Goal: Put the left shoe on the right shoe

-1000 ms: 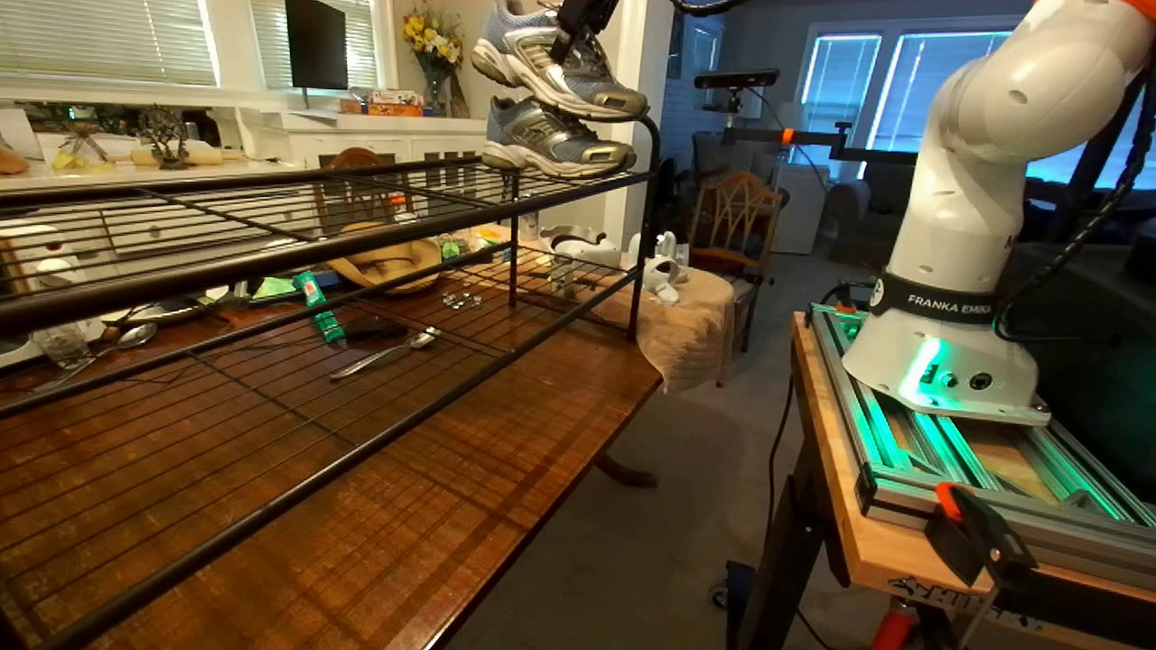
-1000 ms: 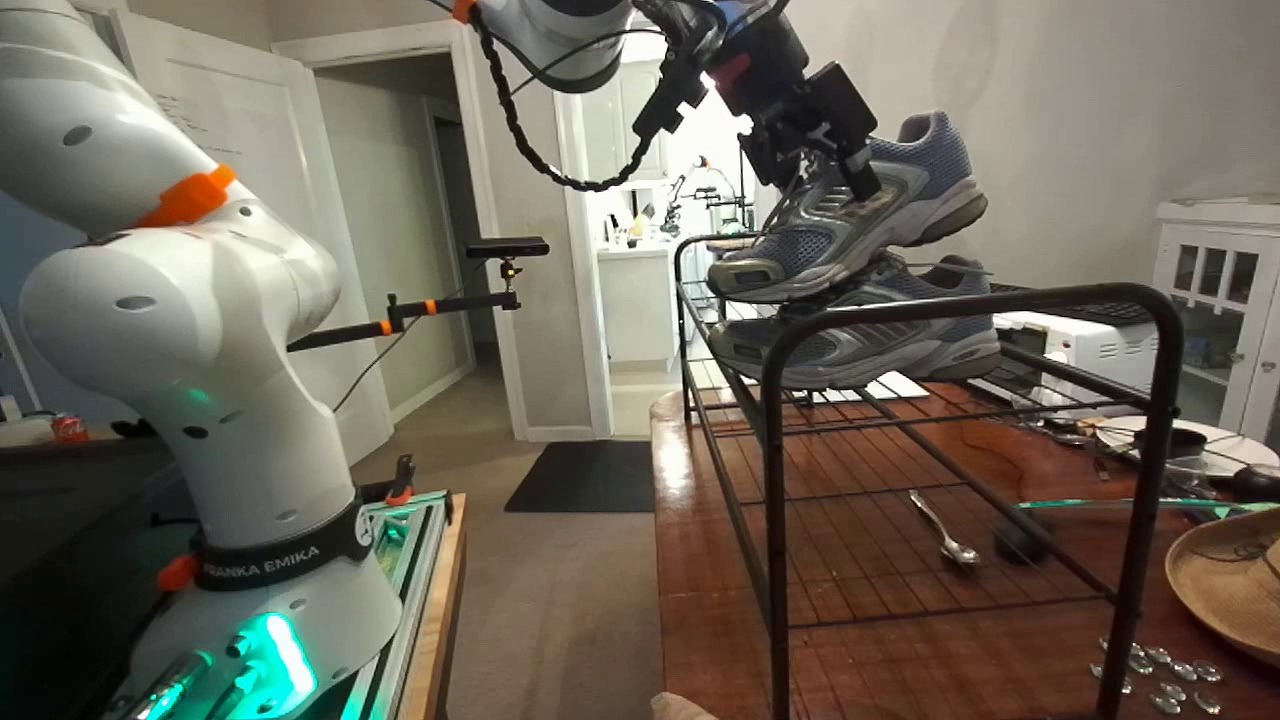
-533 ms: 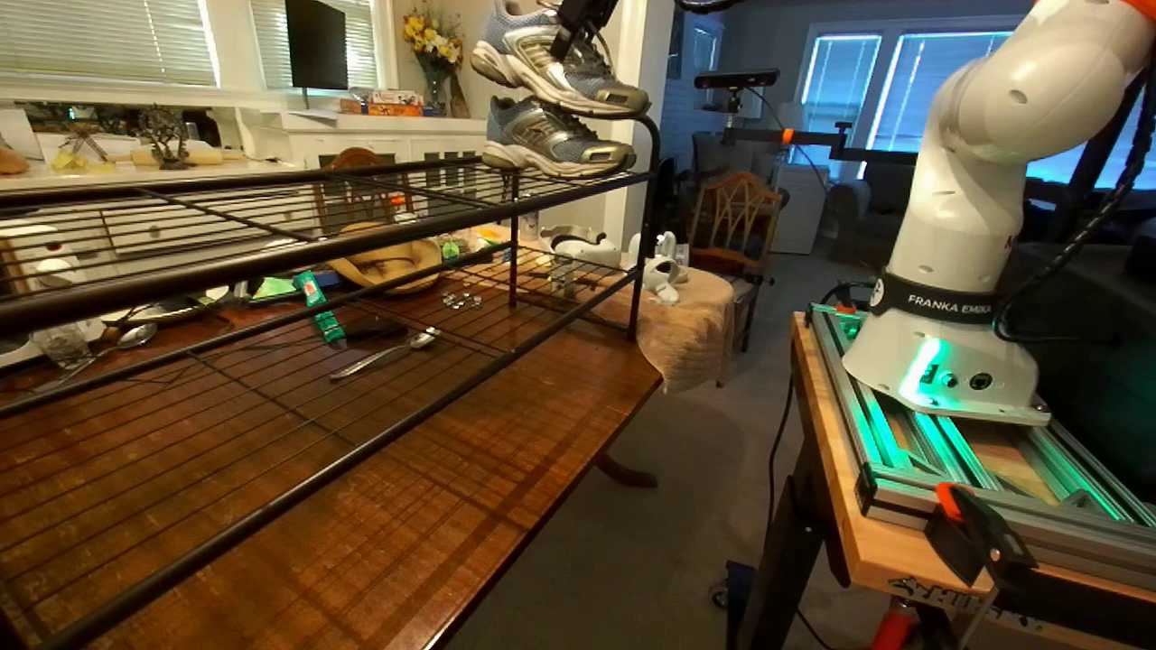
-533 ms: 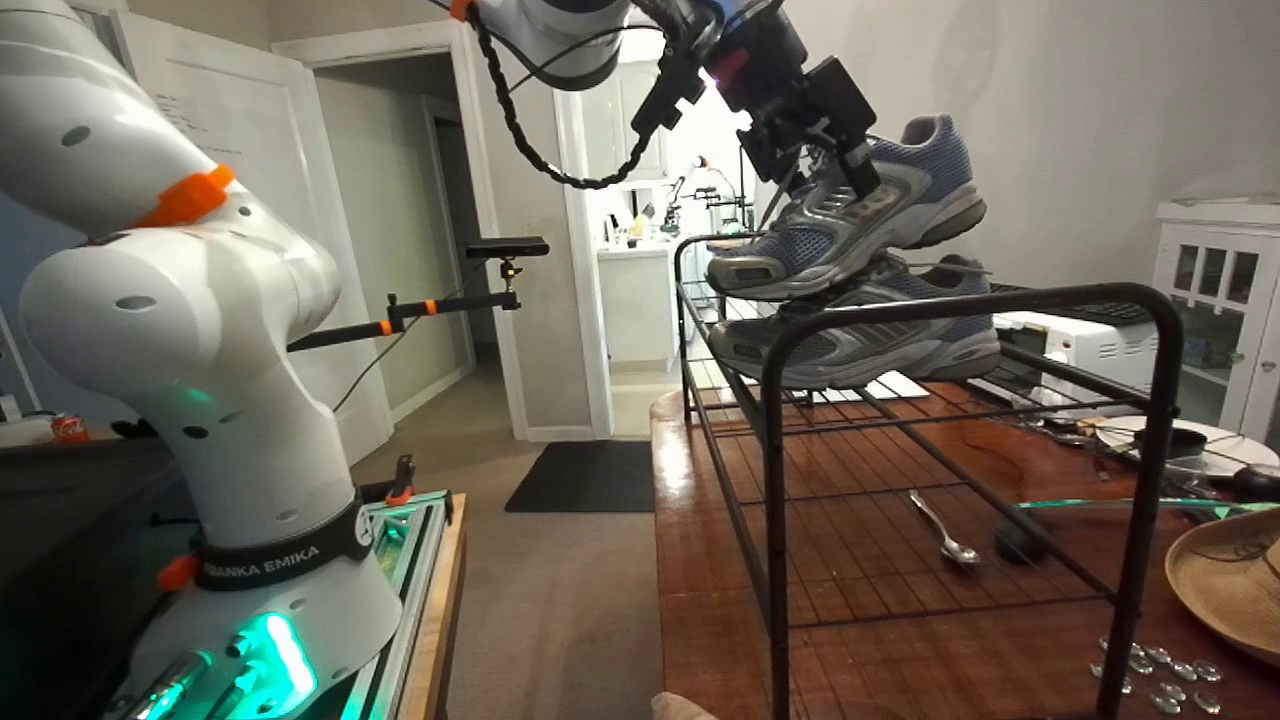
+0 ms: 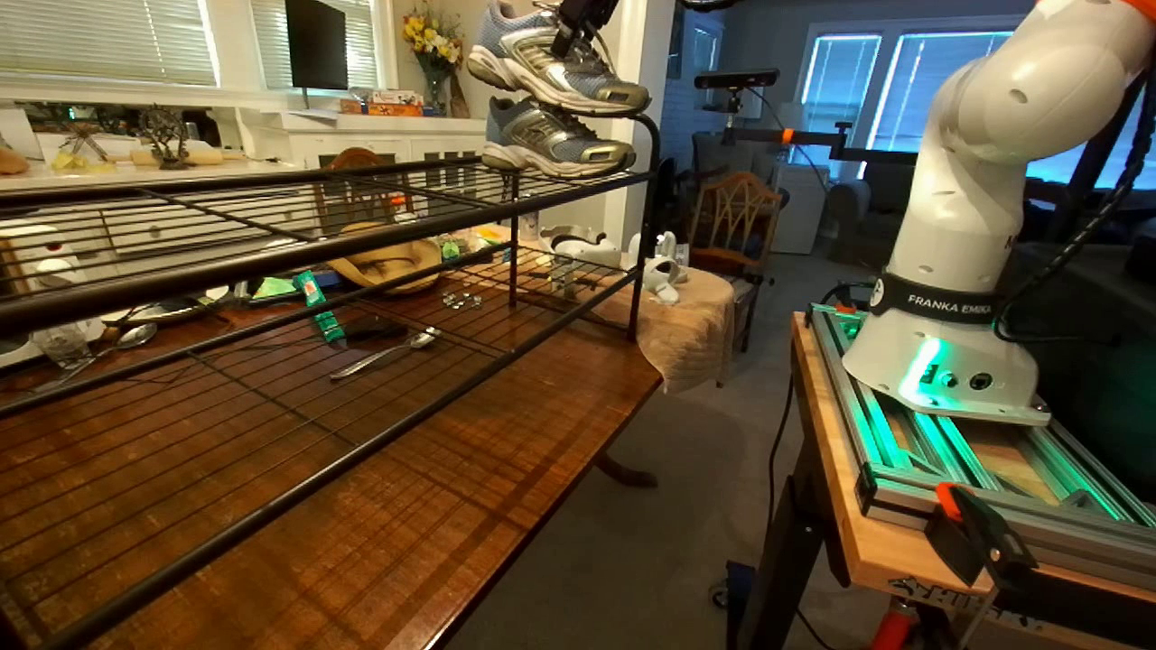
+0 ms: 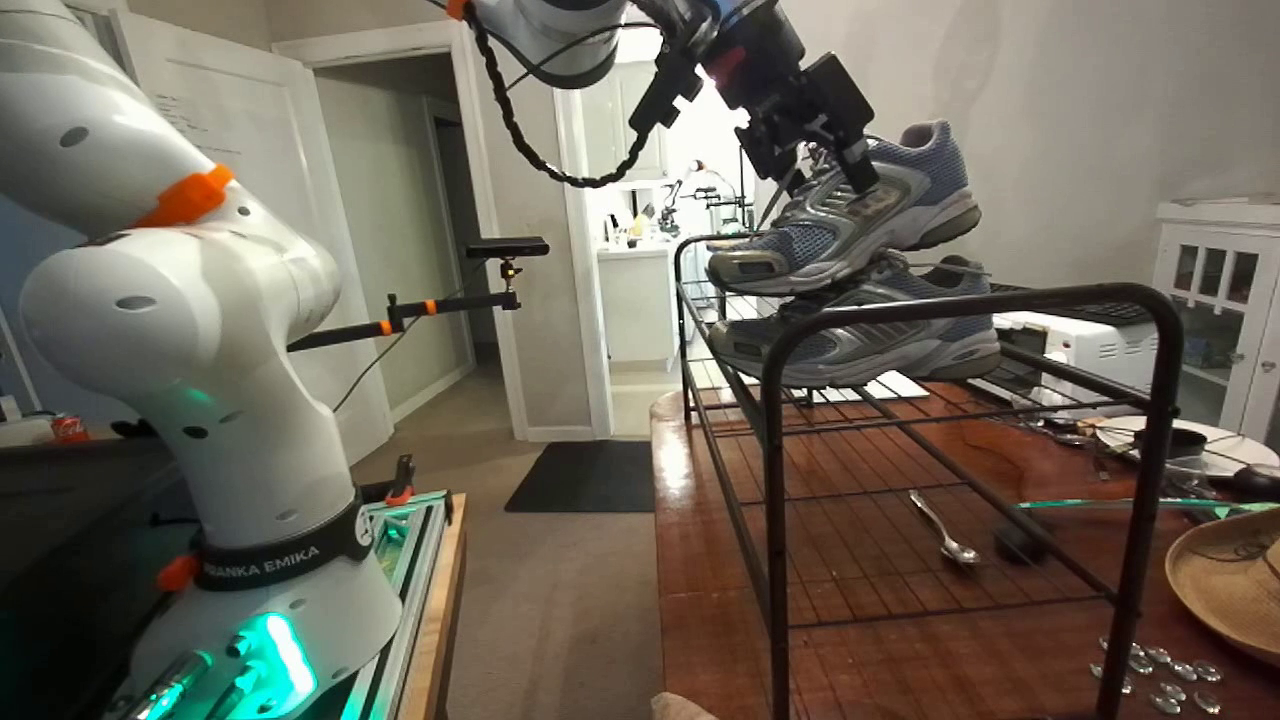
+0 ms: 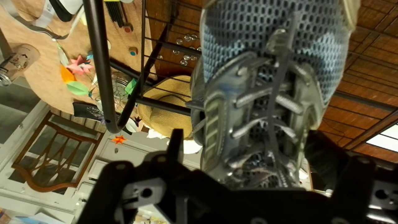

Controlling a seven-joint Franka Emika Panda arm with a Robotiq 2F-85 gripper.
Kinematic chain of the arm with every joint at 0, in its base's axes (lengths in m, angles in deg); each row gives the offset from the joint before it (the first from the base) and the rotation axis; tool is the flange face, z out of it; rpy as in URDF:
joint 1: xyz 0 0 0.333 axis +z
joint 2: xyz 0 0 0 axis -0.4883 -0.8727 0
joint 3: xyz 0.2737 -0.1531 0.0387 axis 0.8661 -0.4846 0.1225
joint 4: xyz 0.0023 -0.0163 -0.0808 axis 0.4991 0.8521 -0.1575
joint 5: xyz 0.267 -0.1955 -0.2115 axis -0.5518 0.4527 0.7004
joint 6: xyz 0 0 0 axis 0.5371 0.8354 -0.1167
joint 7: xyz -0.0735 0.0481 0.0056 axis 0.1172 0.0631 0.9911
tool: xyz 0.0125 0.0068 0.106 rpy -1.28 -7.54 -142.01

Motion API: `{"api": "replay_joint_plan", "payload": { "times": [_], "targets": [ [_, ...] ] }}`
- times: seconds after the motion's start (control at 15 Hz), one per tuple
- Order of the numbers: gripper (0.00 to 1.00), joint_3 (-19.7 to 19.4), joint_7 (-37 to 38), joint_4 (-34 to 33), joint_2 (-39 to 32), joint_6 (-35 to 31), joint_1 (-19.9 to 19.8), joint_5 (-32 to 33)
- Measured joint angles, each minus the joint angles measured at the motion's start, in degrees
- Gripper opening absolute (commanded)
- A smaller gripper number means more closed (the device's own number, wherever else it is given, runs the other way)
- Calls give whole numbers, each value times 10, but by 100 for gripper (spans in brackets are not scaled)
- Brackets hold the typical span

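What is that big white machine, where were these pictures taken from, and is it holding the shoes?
It's a robot arm with a gripper at its end, like a two-fingered hand. Two pictures come from cameras standing apart from the robot; the close-up comes from one on its wrist. A black wire rack stands on a wooden table, where a straw hat lies too. On the rack's top shelf sits the lower sneaker, and the upper sneaker rests on it, heel tipped up. The gripper is open around the upper sneaker: the wrist view shows a gap on one side, so it doesn't look held.
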Motion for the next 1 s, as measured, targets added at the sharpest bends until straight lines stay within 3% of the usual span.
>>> {"api": "replay_joint_plan", "payload": {
  "times": [0.73,1.0],
  "targets": [
    [100,-3,0,0,6,2,8,-11],
    [100,-5,2,-5,23,45,5,-11]
  ]
}}
